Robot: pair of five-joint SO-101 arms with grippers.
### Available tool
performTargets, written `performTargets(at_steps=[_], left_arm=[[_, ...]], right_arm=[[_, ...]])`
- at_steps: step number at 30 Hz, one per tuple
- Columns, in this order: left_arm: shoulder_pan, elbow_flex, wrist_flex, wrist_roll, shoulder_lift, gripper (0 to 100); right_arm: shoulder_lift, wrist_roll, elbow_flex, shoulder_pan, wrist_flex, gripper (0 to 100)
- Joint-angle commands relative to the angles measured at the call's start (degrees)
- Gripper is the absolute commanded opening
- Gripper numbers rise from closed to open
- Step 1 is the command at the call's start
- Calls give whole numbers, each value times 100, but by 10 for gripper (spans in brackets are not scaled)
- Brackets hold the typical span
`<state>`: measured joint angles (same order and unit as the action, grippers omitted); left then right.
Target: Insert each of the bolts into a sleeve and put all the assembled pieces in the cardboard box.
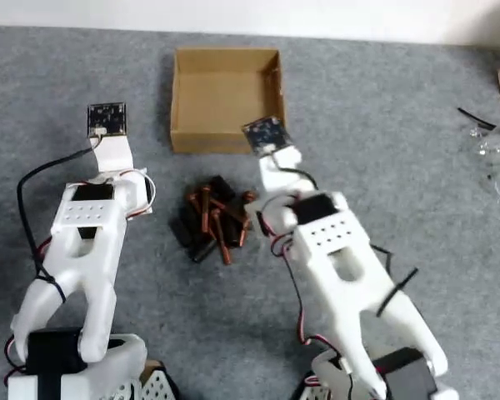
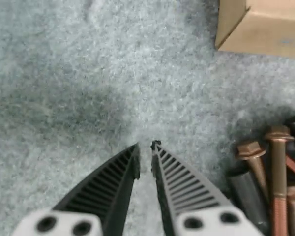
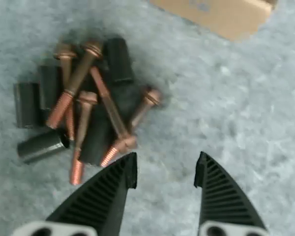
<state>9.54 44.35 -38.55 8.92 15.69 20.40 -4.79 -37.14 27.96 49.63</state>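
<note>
While the copper-toned bolts [image 1: 207, 210] and black sleeves [image 1: 186, 230] lie jumbled in one heap on the grey, felt-like surface [image 1: 400, 125], just short of the open cardboard box [image 1: 208, 140], the high view sets an arm on either side of them. From the left wrist, the left pincer [image 2: 145, 150] hangs empty beside the heap, its ribbed jaws nearly together. From the right wrist, the right pincer [image 3: 166, 167] gapes empty just beside the heap. Likely stiff, weighty, smooth metal, a bolt should grip best across its threaded shank. The tubular sleeves may roll, so pinch across the barrel.
</note>
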Motion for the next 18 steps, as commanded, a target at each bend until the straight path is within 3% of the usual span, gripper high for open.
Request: performTargets(at_steps=[1,6,18], left_arm=[[66,-40,88,44,31,58],[145,-48,88,53,31,58],[637,-57,88,571,48,59]], right_arm=[[-40,615,365,418,-145,183],[-286,229,488,1059,-497,183],[-2888,-211,2598,1068,-752,183]])
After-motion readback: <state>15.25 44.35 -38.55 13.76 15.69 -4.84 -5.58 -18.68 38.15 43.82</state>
